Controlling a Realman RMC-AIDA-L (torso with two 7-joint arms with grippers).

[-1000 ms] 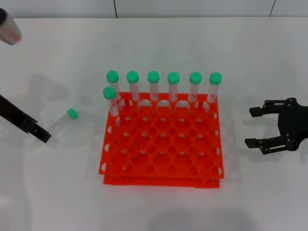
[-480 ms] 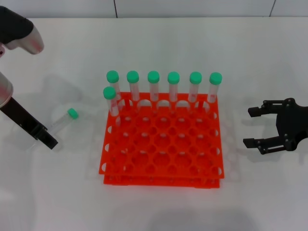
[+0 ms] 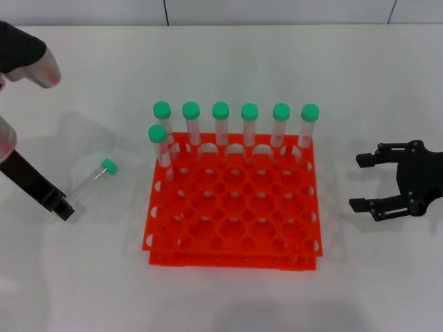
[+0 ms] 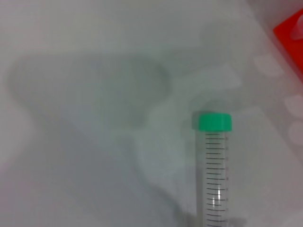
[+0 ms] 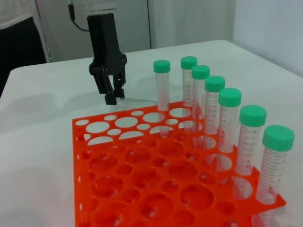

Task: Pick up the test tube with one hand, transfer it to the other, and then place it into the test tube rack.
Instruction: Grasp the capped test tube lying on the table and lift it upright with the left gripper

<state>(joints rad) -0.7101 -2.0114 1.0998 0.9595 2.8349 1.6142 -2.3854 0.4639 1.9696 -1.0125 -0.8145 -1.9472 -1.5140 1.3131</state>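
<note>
The test tube (image 3: pixel 90 181), clear with a green cap, lies slanted low over the table left of the orange-red rack (image 3: pixel 148 241). My left gripper (image 3: pixel 64 209) is closing on its bottom end, and the cap points toward the rack. The left wrist view shows the tube (image 4: pixel 215 179) running away from the camera. The right wrist view shows the left gripper (image 5: pixel 112 98) with its fingers closing on the tube (image 5: pixel 139 101) beyond the rack (image 5: pixel 83 142). My right gripper (image 3: pixel 358 182) is open and empty, right of the rack.
Several identical green-capped tubes (image 3: pixel 221 124) stand upright along the rack's back row, with one more (image 3: pixel 158 142) in the second row at the left. The rack's other holes are empty. A white table (image 3: pixel 228 297) lies all around.
The left gripper came down to the tube's bottom end and began closing on it. The tube shifted slightly, its cap now a little nearer the rack. The right gripper has barely moved.
</note>
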